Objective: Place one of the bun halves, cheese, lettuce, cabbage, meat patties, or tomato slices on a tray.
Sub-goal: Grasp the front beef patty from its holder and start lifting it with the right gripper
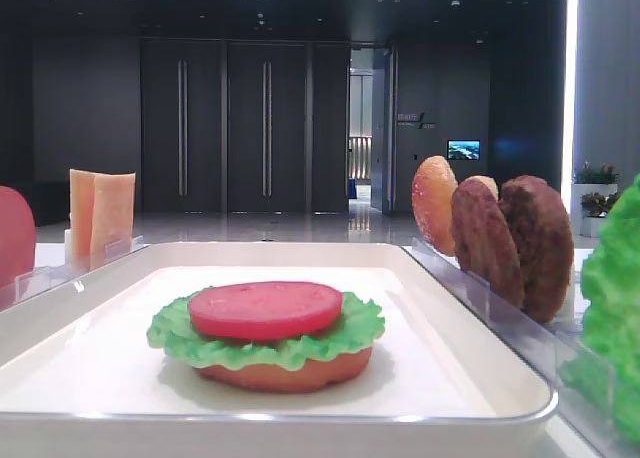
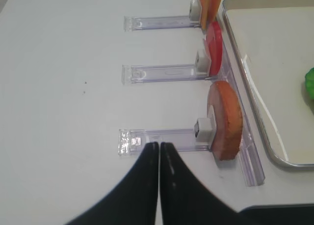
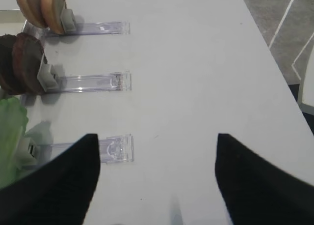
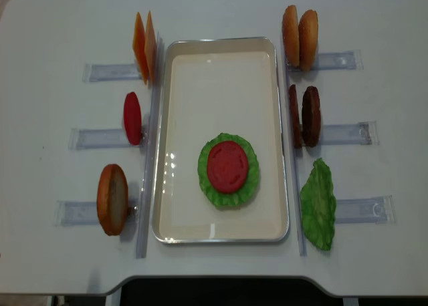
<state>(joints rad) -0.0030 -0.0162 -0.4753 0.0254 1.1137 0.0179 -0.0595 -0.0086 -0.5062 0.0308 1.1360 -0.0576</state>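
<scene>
A stacked bun half (image 1: pixel 285 370), lettuce (image 1: pixel 265 336) and tomato slice (image 1: pixel 265 309) sit near the white tray's (image 4: pixel 221 232) front edge. Left gripper (image 2: pixel 159 151) pinched shut, empty. Right gripper (image 3: pixel 157 156) spread wide over the tabletop, seemingly empty.

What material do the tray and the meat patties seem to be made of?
The tray looks like white glossy plastic or enamelled metal: its rim shines and reflects light. The meat patties look like moulded toy foam or rubber, matte, with a rough grainy brown surface. Neither can be settled by sight.
</scene>
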